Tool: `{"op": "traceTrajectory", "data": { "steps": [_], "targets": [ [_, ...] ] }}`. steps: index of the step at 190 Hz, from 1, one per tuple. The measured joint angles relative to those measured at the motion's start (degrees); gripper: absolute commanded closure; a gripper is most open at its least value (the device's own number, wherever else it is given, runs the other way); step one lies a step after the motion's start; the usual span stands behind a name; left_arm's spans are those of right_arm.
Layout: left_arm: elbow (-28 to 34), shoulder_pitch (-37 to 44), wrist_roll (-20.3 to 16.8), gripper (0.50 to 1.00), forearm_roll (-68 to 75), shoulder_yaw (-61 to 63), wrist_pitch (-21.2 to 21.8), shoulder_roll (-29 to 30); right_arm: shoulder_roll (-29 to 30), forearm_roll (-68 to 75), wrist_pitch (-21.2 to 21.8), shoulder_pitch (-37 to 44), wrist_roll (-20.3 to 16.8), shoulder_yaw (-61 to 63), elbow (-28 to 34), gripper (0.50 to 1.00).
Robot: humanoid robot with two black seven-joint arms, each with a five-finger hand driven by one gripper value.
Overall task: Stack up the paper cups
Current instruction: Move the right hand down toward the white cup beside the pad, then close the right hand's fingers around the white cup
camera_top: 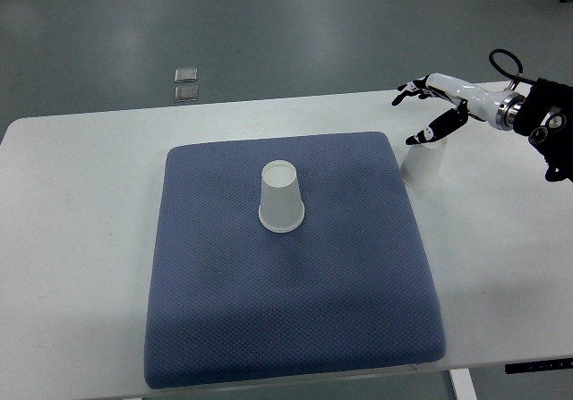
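A white paper cup [281,198] stands upside down near the middle of the blue mat [286,319]. A second white paper cup [424,164] stands on the white table just off the mat's right edge. My right hand [428,106] comes in from the right edge and hovers just above that second cup. Its fingers are spread and hold nothing. The thumb tip is close over the cup's top. The left arm does not show.
The white table [81,239] carries the mat. Two small square plates [187,83] lie on the grey floor beyond the table's far edge. A table leg [464,384] shows at the bottom right.
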Motion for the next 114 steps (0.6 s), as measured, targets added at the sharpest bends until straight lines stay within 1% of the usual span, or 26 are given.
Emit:
{"op": "traceTrajectory", "data": {
  "steps": [33, 77, 114],
  "targets": [
    [0.0, 0.0, 0.0, 0.500, 0.0, 0.0, 0.0, 0.0, 0.3, -4.3, -0.8, 0.0, 0.0, -2.6, -0.1, 0.568],
    [0.0, 0.0, 0.0, 0.500, 0.0, 0.0, 0.0, 0.0, 0.4, -8.9, -5.3, 0.0, 0.0, -6.9, -0.5, 0.568],
    [0.0, 0.0, 0.0, 0.500, 0.0, 0.0, 0.0, 0.0, 0.3, -12.9, -6.8, 0.5, 0.0, -7.4, -1.0, 0.568]
  ]
}}
